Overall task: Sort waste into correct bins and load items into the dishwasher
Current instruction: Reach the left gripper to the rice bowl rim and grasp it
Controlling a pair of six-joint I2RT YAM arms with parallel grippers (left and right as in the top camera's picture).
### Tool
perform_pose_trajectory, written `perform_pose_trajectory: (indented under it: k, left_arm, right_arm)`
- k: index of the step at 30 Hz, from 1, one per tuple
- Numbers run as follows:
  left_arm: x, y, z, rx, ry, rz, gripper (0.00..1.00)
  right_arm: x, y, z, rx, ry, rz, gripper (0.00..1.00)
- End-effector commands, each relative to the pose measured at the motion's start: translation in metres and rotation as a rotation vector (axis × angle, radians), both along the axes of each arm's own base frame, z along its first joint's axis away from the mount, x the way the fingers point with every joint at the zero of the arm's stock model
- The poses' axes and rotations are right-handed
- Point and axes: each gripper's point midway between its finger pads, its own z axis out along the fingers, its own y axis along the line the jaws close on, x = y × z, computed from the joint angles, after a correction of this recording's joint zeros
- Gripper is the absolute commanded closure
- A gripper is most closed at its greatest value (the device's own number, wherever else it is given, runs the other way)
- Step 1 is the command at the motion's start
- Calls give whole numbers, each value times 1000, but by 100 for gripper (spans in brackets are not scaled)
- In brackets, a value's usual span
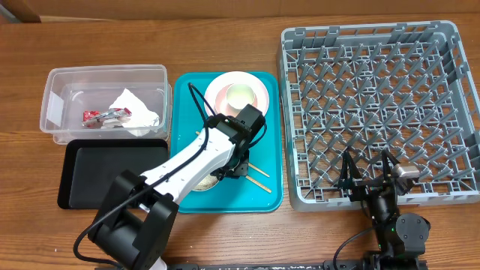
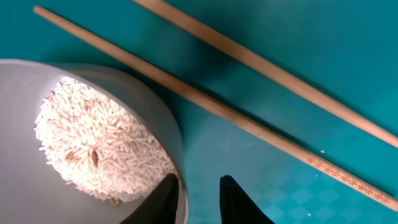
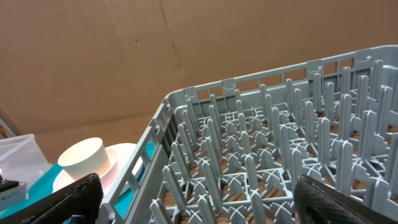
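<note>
A pale bowl (image 2: 25, 124) holding whitish rice (image 2: 99, 143) sits on the teal tray (image 2: 298, 37), beside two wooden chopsticks (image 2: 236, 118). My left gripper (image 2: 198, 199) straddles the bowl's rim: one finger is inside against the wall, the other outside with a sliver of tray showing, so it is narrowly open. From overhead the left gripper (image 1: 232, 166) is low over the bowl (image 1: 202, 180). A white cup (image 1: 241, 95) stands on the pink plate (image 1: 225, 84). My right gripper (image 1: 367, 169) hangs wide open and empty over the near edge of the grey dish rack (image 1: 379, 105).
The clear tub (image 1: 105, 75) at the left holds a crumpled napkin (image 1: 135, 109) and a red wrapper (image 1: 101, 115). A black tray (image 1: 97, 169) lies in front of it. The rack's upright pegs (image 3: 267, 143) fill the right wrist view.
</note>
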Motion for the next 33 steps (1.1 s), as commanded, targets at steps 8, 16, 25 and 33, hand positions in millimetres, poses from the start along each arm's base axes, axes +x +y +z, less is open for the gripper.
perform_pose_trajectory:
  k: [8,16,25,33]
  left_arm:
    - [-5,6,-10,16,6,63,85]
    - [-9,0,-10,-19,35,62,96]
    - [-6,-10,10,-52,46,59,96]
    - [-2,-7,59,-76,-16,29,96]
  right_arm:
    - [1,-1,-4,5,5,-5,0]
    - [1,-1,-4,5,6,-5,0]
    - [1,-1,-4,5,6,-5,0]
    - [1,-1,-4,5,6,-5,0]
